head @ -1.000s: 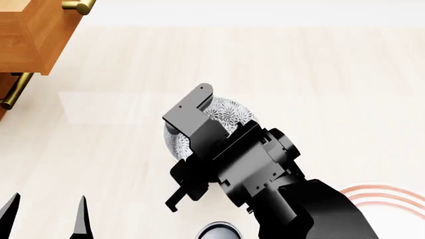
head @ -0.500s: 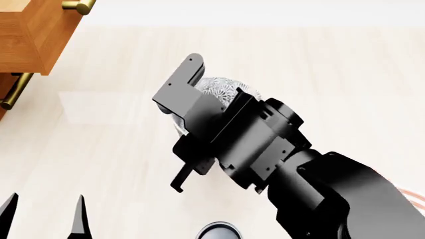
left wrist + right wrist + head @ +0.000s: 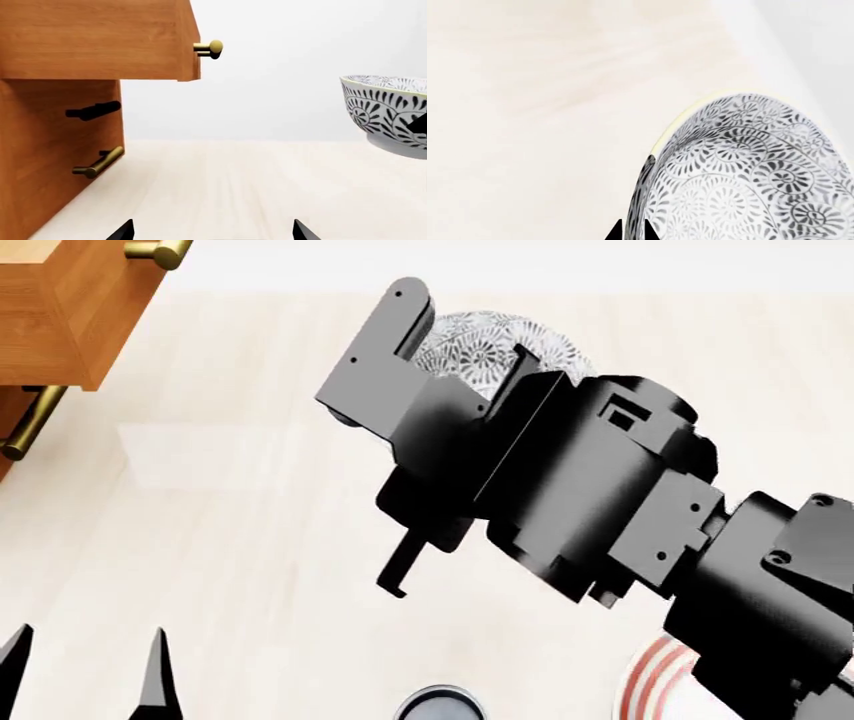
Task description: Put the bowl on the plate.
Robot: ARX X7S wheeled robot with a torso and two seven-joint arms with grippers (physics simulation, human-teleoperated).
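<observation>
The grey-and-white patterned bowl (image 3: 497, 340) hangs clear of the table, held up by my right gripper (image 3: 465, 322). That gripper (image 3: 632, 231) is shut on the bowl's (image 3: 747, 170) rim, one finger inside and one outside the wall. The left wrist view shows the bowl (image 3: 390, 112) raised above the tabletop. Only a slice of the plate (image 3: 651, 675), white with red rings, shows at the lower right, under my right arm. My left gripper (image 3: 87, 675) stays low at the near left, open and empty (image 3: 212, 232).
A wooden cabinet (image 3: 54, 310) with brass handles stands at the far left, and its top drawer (image 3: 100, 40) juts out with a brass knob (image 3: 210, 48). A round grey-rimmed object (image 3: 438, 705) sits at the table's near edge.
My right gripper has lifted the bowl off the table and carried it up and to the right. The left gripper has stayed put.
</observation>
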